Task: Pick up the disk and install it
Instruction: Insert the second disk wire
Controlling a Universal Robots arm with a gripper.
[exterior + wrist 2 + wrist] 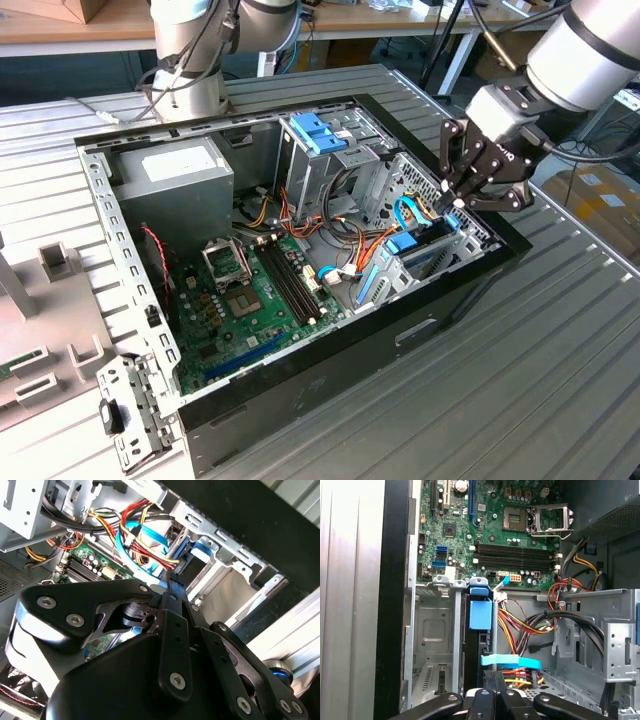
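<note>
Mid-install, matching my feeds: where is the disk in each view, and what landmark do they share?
Exterior view: the disk sits on edge in the drive bay, at the case corner toward the exterior view's right.
Second wrist view: the disk is in the metal bay, beside the bundled cables.
First wrist view: the disk is slotted in the bay, blue tab toward the board.
Shared landmark: the green motherboard.
</note>
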